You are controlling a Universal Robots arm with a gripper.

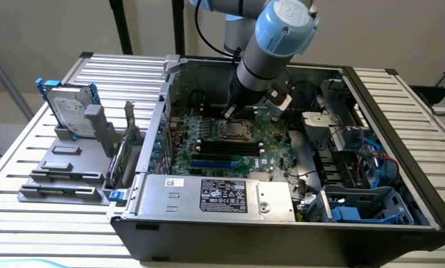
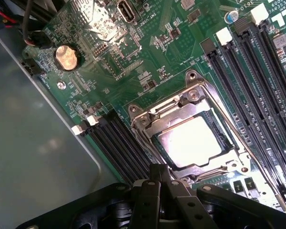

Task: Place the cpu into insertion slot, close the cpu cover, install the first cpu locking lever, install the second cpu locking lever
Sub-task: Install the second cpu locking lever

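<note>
The cpu [image 2: 193,142] sits in the insertion slot [image 2: 222,139] just ahead of my gripper [image 2: 164,188], whose fingers are pressed together, empty. The cpu cover [image 2: 171,107] looks down over it. Whether the levers are latched I cannot tell.

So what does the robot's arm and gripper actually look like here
The arm is a round grey tube with pale blue joint caps and a black cable running along its upper part. The gripper is matte black with blocky, angular fingers fastened by small silver screws.
</note>
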